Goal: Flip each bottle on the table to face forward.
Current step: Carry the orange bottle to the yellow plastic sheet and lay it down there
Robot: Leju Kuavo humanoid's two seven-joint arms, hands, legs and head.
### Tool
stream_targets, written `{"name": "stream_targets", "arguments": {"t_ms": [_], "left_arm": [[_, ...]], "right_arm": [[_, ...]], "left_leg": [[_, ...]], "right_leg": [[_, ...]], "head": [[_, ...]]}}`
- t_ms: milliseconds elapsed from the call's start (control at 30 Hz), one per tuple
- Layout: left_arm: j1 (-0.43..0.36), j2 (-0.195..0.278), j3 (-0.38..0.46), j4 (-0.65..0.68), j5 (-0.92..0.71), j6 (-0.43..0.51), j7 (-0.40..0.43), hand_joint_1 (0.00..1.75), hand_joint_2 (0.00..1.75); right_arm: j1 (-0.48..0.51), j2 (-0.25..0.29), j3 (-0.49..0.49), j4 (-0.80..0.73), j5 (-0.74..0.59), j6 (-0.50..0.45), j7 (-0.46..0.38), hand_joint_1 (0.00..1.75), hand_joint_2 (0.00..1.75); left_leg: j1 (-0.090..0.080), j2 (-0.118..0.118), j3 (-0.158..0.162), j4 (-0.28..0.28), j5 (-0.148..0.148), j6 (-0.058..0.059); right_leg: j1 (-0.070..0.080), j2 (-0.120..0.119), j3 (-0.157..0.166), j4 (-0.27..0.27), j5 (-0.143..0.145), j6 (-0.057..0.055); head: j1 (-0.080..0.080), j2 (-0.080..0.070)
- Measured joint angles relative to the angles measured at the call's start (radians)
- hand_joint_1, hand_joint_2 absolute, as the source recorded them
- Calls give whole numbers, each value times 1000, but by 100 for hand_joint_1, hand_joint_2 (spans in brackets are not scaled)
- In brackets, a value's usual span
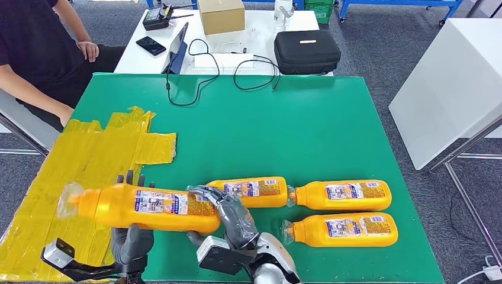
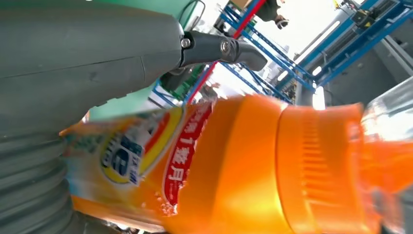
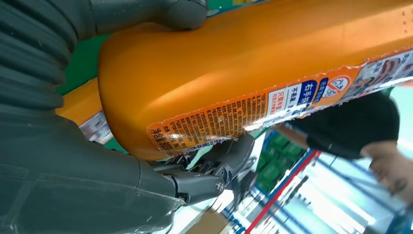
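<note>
You have four bottles: the right [image 1: 228, 213] hand grips one [image 1: 148, 206] lifted above the bench [image 1: 284, 124], with three lying just right of it.

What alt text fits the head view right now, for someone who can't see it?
The right hand holds one orange bottle sideways above the green table. Three more bottles lie on the table to its right, yellow tape to the left.

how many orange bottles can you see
4: one bottle held above the table by the right hand; three lying on the green mat.
</note>
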Motion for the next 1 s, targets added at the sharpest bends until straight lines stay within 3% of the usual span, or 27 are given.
{"name": "stream_targets", "arguments": {"t_ms": [300, 333, 433, 467, 1000], "left_arm": [[17, 0, 9, 6, -1, -8, 0, 0, 175], [18, 0, 10, 6, -12, -3, -3, 31, 175], [19, 0, 10, 6, -46, 12, -19, 159, 175], [20, 0, 10, 6, -52, 14, -24, 172, 175], [22, 0, 19, 5, -60, 15, -42, 175, 175]], "right_arm": [[-63, 7, 93, 102, -26, 1, 10, 175, 175], [-66, 8, 95, 106, -28, 1, 11, 175, 175], [-71, 10, 101, 116, -33, 1, 17, 175, 175], [-73, 10, 103, 119, -34, 1, 18, 175, 175], [-86, 14, 123, 144, -34, 1, 25, 175, 175]], "left_leg": [[0, 0, 0, 0, 0, 0], [0, 0, 0, 0, 0, 0], [0, 0, 0, 0, 0, 0], [0, 0, 0, 0, 0, 0], [0, 0, 0, 0, 0, 0]], "right_leg": [[0, 0, -1, 0, 0, 0], [0, 0, -1, 0, 0, 0], [0, 0, -1, 0, 0, 0], [0, 0, -1, 0, 0, 0], [0, 0, -1, 0, 0, 0]], "head": [[0, 0], [0, 0], [0, 0], [0, 0], [0, 0]]}}
